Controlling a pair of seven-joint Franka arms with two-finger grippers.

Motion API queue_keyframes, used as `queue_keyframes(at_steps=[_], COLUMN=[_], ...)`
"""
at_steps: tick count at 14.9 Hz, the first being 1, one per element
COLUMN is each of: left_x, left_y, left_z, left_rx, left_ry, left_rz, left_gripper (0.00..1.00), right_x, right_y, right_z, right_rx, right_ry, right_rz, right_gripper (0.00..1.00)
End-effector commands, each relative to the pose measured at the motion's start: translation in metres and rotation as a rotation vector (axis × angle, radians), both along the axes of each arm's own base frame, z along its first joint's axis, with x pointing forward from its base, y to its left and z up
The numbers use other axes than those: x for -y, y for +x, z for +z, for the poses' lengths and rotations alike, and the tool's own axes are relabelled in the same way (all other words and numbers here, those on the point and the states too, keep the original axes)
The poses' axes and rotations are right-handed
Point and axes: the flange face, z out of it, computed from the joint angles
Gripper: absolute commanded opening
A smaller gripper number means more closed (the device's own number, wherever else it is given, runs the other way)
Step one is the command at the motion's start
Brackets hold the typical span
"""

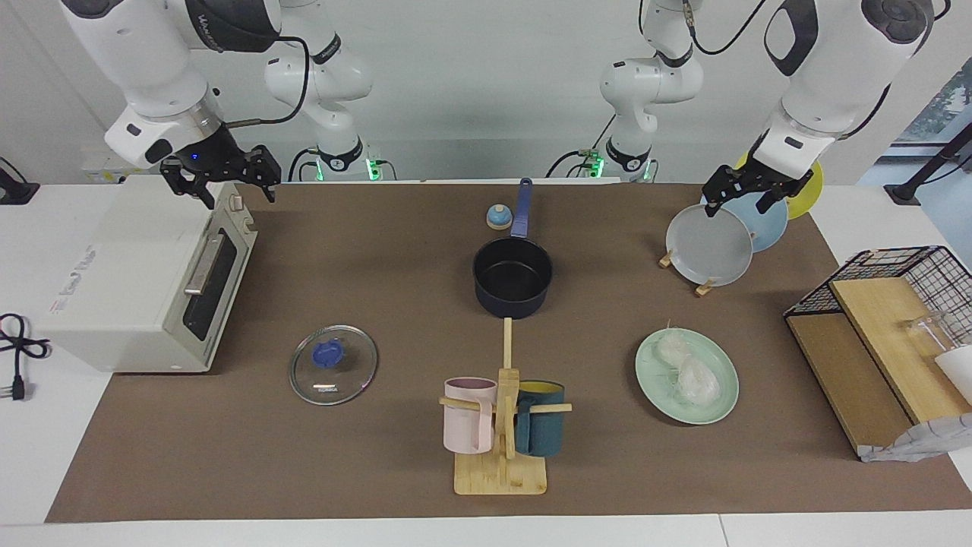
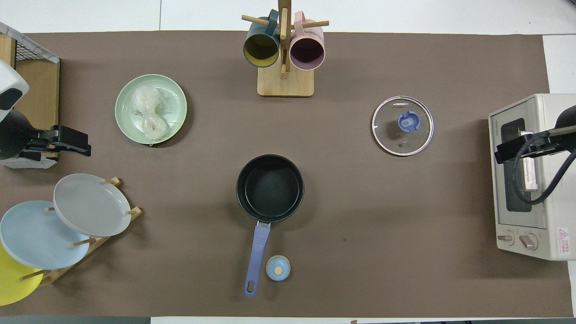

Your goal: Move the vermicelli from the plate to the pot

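Evidently nothing has been picked up yet: the vermicelli (image 2: 149,112) lies in one bundle on the plate (image 2: 175,96), and the pot (image 2: 270,188) sits empty mid-table, its handle pointing toward the robots. Seen from overhead, the plate is at about ten o'clock from the pot.

The left gripper (image 1: 748,196) hangs over the plate rack (image 1: 710,243), fingers spread and holding nothing; the right gripper (image 1: 220,182) waits over the toaster oven (image 1: 144,281), fingers likewise apart.

My reading is that the left arm is better placed to descend on the noodles, pinching the whole bundle so stray strands don't trail.

A brown mat (image 1: 364,471) covers the table, white walls around.
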Motion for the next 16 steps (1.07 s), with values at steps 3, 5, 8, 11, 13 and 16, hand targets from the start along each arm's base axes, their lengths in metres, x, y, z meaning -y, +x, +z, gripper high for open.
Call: queue_keyframes(at_steps=[3,5,8,11,13,16], left_x=[-0.001,-0.002,0.001,0.003,0.027,0.027], left_y=[0.002,0.002,0.006,0.024,0.068,0.122], left_z=[0.002,0.002,0.002,-0.019,-0.088,-0.175], left_rx=[0.010,0.012,0.045,0.070,0.009,0.057], left_ry=[0.012,0.012,0.010,0.002,0.001,-0.024], left_rz=[-0.033,-0.033,-0.020,0.022,0.081,0.185], left_gripper=[1.00,1.00,1.00,1.00,1.00,1.00], right_x=[-0.002,-0.005,-0.011,-0.037,-0.048,-0.063], right_y=[0.000,0.001,0.008,0.025,0.051,0.080], right_z=[0.002,0.002,-0.004,-0.022,-0.057,-0.103], right_rx=[0.001,0.007,0.062,0.108,0.123,0.145], right_ry=[0.005,0.005,0.007,0.005,0.006,0.028], right_rz=[-0.009,-0.006,0.001,-0.015,0.000,0.009], right_gripper=[1.00,1.00,1.00,1.00,1.00,1.00])
